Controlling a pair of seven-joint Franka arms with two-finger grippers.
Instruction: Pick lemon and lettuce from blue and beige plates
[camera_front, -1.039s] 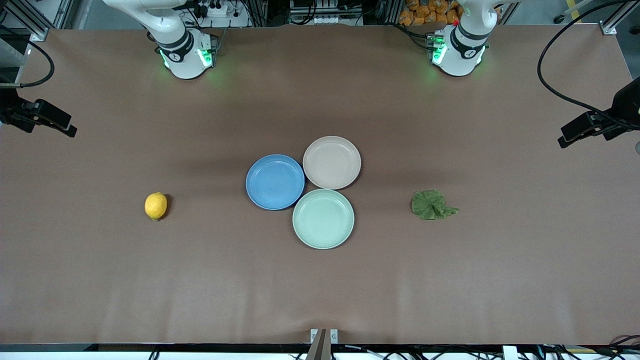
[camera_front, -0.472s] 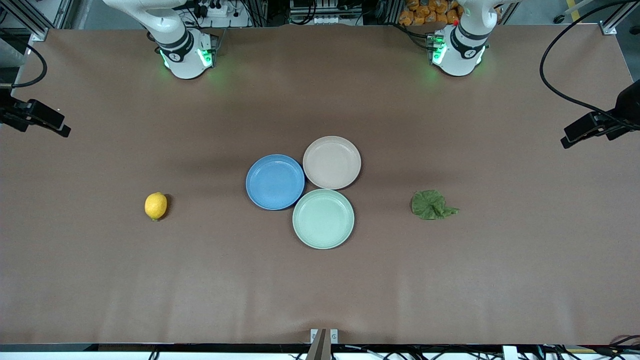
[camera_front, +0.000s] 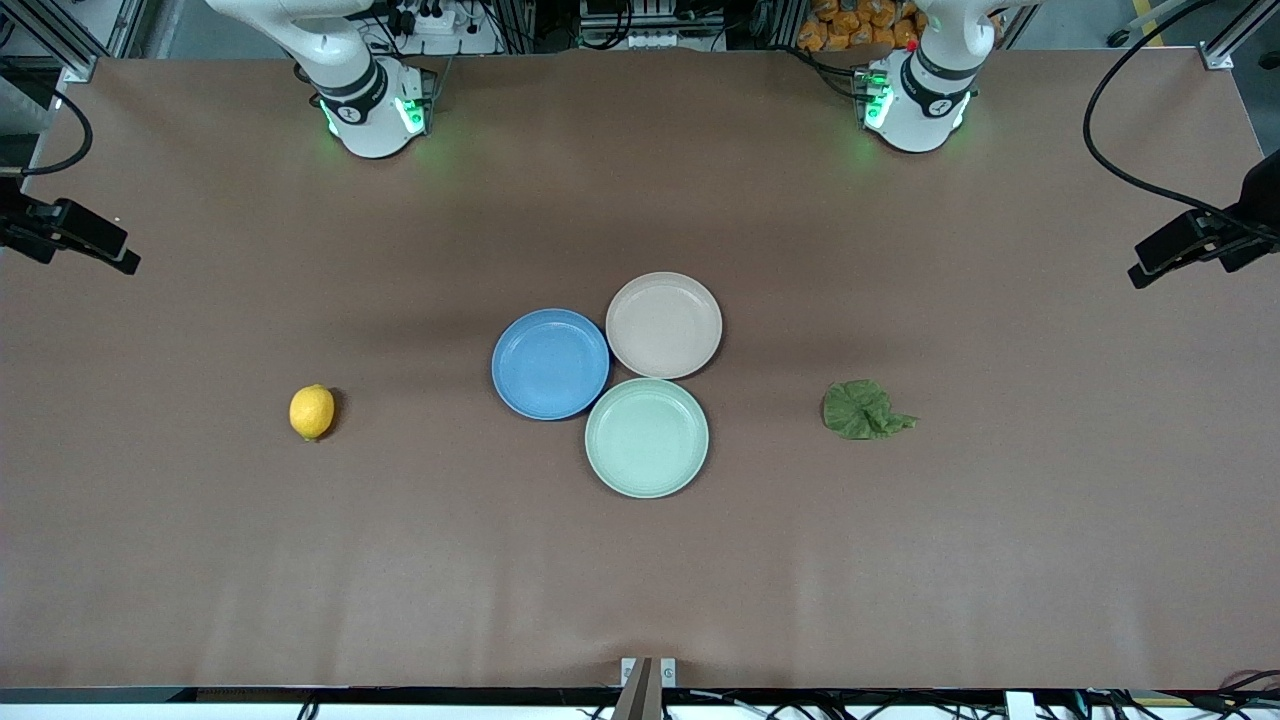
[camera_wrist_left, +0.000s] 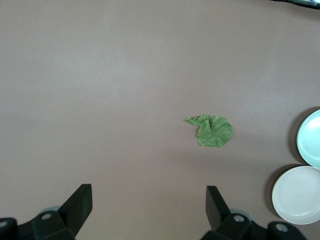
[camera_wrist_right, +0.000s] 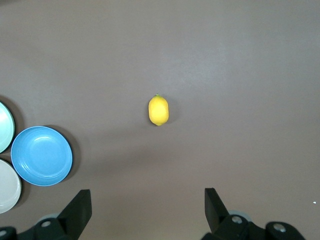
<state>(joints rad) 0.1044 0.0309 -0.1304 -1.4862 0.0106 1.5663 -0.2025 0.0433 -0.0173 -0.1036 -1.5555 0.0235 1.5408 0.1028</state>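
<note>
Hanging high with jaws spread and empty, the left gripper looks down on the lettuce, the right gripper on the lemon. Both items lie on the bare worktop, well apart from the empty blue plate and beige plate mid-worktop. Seemingly the picking is still to come; each gripper must descend.

We find three plates touching in a cluster at mid-table: the first plate toward the right arm's end, the second plate farthest from the front camera, the third plate nearest it; the lemon lies on the table toward the right arm's end, the lettuce toward the left arm's, both well apart from the plates
</note>
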